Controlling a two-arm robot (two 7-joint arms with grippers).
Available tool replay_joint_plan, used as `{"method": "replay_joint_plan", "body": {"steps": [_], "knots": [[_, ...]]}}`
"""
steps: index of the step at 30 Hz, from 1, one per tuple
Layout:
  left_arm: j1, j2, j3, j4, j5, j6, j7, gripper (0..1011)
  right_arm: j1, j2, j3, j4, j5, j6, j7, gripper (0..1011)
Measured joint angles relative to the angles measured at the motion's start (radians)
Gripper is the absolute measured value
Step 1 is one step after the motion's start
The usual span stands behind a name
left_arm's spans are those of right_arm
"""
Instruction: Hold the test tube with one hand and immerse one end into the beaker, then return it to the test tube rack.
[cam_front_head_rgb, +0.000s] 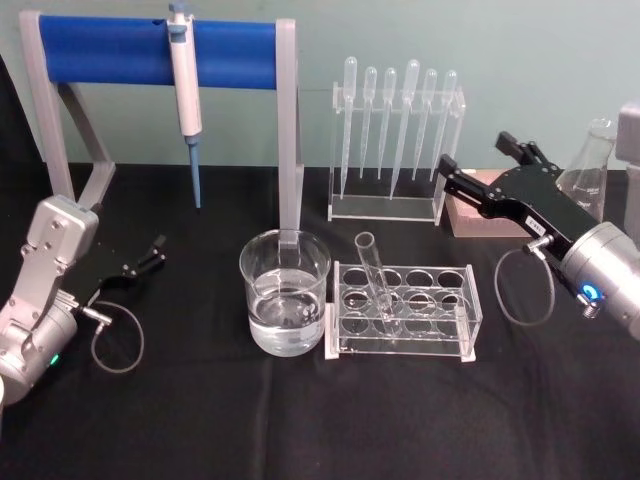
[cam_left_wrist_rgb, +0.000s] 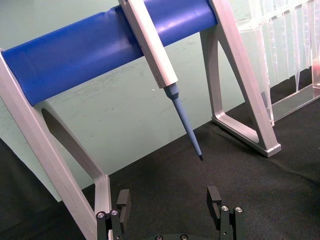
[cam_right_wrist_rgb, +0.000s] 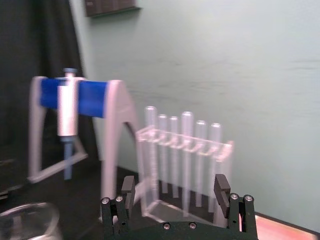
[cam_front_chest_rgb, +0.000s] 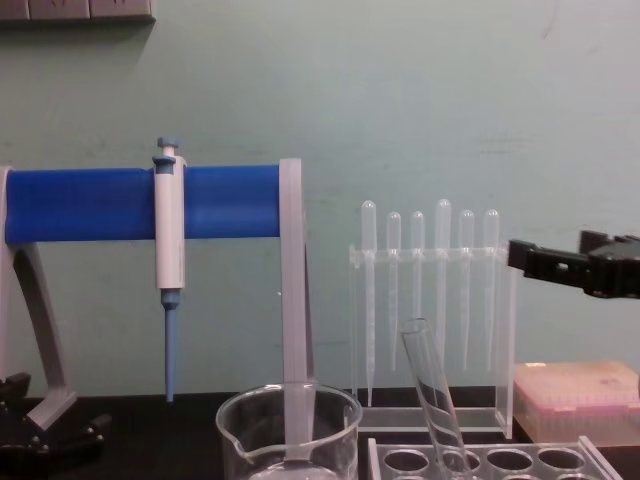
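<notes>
Your test tube (cam_front_head_rgb: 376, 281) leans in the clear rack (cam_front_head_rgb: 404, 310) at lower centre of the head view, touching no gripper. The beaker (cam_front_head_rgb: 285, 291) (part full of clear liquid) stands just left of that rack. At right, the right gripper (cam_front_head_rgb: 482, 166) hangs raised, jaws apart and empty. Your left gripper (cam_front_head_rgb: 152, 252) sits low at far left, jaws also apart.

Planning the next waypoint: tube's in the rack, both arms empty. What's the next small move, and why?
Probably bring the right pincer down and left toward the test tube. It is open, raised near the pipette stand, and the tube leans untouched in the rack beside the beaker. The left pincer is parked low at the far left.
</notes>
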Motion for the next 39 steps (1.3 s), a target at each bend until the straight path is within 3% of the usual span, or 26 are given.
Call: {"method": "replay_joint_plan", "body": {"steps": [4, 5, 12, 16, 39], "knots": [[0.000, 0.000, 0.000, 0.000, 0.000, 0.000, 0.000, 1000, -0.011, -0.029, 0.007, 0.023, -0.055, -0.044, -0.060, 1002], [0.000, 0.000, 0.000, 0.000, 0.000, 0.000, 0.000, 1000, -0.019, -0.049, 0.009, 0.038, -0.099, -0.068, -0.111, 1002], [0.000, 0.000, 0.000, 0.000, 0.000, 0.000, 0.000, 1000, -0.033, -0.093, 0.010, 0.079, -0.207, -0.095, -0.219, 1002], [0.000, 0.000, 0.000, 0.000, 0.000, 0.000, 0.000, 1000, -0.034, -0.107, 0.012, 0.098, -0.232, -0.092, -0.236, 1002], [0.000, 0.000, 0.000, 0.000, 0.000, 0.000, 0.000, 1000, -0.034, -0.110, 0.012, 0.102, -0.237, -0.087, -0.233, 1002]]}}
